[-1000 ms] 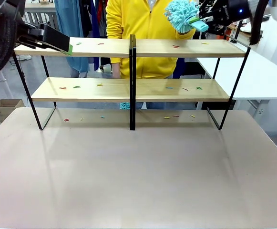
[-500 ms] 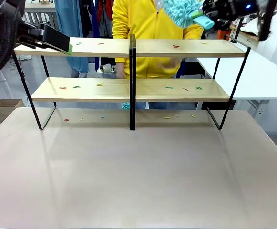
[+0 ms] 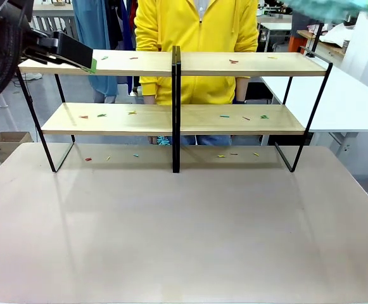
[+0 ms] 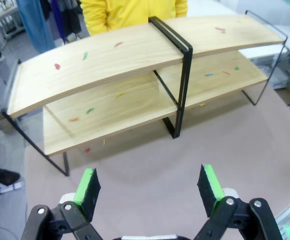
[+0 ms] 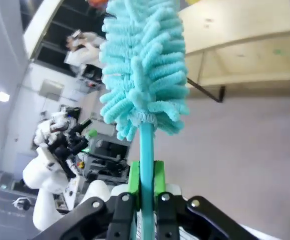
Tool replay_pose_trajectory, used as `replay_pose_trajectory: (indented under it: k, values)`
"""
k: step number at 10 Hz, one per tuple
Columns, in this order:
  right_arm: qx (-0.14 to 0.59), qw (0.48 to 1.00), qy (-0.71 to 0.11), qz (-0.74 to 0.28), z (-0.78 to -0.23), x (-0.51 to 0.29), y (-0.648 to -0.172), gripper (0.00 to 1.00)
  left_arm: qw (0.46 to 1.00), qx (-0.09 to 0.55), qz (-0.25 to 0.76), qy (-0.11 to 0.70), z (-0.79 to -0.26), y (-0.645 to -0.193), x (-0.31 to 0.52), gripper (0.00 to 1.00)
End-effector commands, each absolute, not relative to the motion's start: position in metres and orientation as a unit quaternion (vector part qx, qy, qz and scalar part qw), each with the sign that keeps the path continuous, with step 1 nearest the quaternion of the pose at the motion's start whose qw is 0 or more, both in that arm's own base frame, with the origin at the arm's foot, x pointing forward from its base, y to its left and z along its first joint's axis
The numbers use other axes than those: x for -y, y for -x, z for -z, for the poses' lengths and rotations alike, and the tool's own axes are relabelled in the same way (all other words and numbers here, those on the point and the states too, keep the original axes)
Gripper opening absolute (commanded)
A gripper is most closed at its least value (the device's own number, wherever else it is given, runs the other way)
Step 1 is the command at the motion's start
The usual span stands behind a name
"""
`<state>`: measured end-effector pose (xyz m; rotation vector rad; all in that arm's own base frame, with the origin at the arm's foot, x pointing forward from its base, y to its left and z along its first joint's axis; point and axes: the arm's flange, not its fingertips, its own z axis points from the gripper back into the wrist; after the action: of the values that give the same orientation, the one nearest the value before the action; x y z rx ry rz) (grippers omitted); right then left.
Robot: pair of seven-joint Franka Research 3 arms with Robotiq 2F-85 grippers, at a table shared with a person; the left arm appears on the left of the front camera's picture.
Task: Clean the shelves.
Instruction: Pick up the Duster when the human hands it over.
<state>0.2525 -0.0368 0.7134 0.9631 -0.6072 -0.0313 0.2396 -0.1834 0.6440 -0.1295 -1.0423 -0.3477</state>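
We list:
- Shelves [image 3: 234, 118]: two tiers, on the table [image 3: 184, 234]; coloured scraps [image 3: 101, 115] on both boards (more underneath).
- Left gripper [image 4: 149, 182]: fingers spread, empty, raised before the shelves' left end.
- Right gripper [image 5: 145, 177]: pinching a teal duster [image 5: 145, 65], high off the shelves' right end.
- Person [image 3: 196, 31]: behind the shelves.

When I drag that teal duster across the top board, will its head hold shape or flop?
The head of the duster is fluffy loops, so it will probably squash and splay under pressure. Its thin handle, pinched in the right gripper, may flex slightly. It looks light for its size.
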Motion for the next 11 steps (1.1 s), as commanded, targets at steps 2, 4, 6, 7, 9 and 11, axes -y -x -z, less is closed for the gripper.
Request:
replay_pose_trajectory:
  k: [2, 4, 6, 7, 9, 11]
  values:
    - [0.373, 0.85, -0.361, 0.084, -0.744, 0.126, -0.186, 0.0, 0.851, 0.495, 0.163, 0.061, -0.642, -0.239, 0.182, 1.0]
    - [0.404, 0.835, -0.345, 0.146, -0.726, 0.179, -0.133, 0.0, 0.851, 0.495, 0.163, 0.061, -0.642, -0.239, 0.182, 1.0]
    - [0.399, 0.84, -0.316, 0.189, -0.694, 0.194, -0.119, 0.0, 0.851, 0.495, 0.163, 0.061, -0.642, -0.239, 0.182, 1.0]
    - [0.402, 0.835, -0.34, 0.158, -0.725, 0.196, -0.12, 0.0, 0.851, 0.495, 0.163, 0.061, -0.642, -0.239, 0.182, 1.0]
    - [0.402, 0.835, -0.34, 0.158, -0.725, 0.196, -0.12, 0.0, 0.851, 0.495, 0.163, 0.061, -0.642, -0.239, 0.182, 1.0]
    - [0.402, 0.835, -0.34, 0.158, -0.725, 0.196, -0.12, 0.0, 0.851, 0.495, 0.163, 0.061, -0.642, -0.239, 0.182, 1.0]
